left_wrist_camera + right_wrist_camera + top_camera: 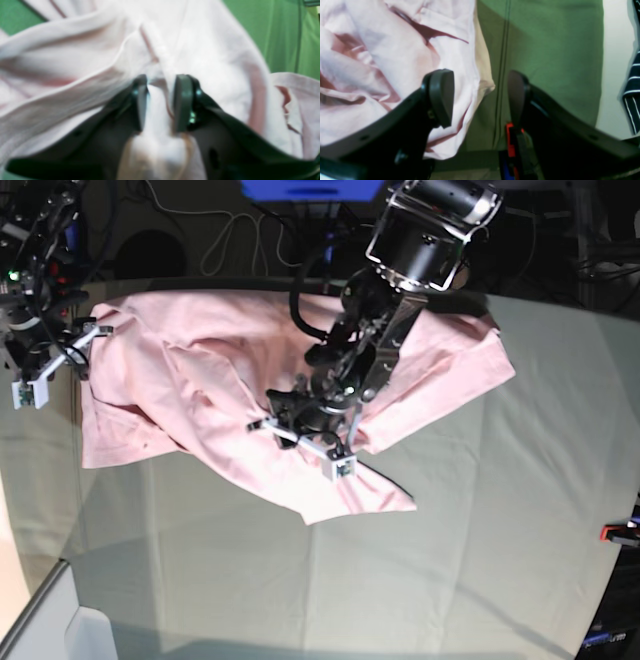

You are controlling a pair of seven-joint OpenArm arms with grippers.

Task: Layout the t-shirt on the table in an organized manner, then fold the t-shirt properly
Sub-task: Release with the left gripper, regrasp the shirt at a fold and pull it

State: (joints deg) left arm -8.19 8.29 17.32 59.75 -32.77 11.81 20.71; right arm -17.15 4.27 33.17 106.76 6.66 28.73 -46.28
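Observation:
The pale pink t-shirt (200, 380) lies crumpled across the far half of the table (480, 530), one corner pointing toward the front. My left gripper (305, 435) is down on the shirt's middle. In the left wrist view its gripper (161, 102) is closing on a fold of the t-shirt (205, 45) between the pads. My right gripper (55, 365) hovers at the shirt's left edge. In the right wrist view this gripper (480, 100) stands open, with the t-shirt (382, 50) under one finger and the table (557, 50) under the other.
A red clamp (620, 530) sits at the table's right edge, and another clamp (510, 140) shows below the right gripper. Cables and dark equipment (230, 230) line the back. A white object (95, 630) sits at the front left corner.

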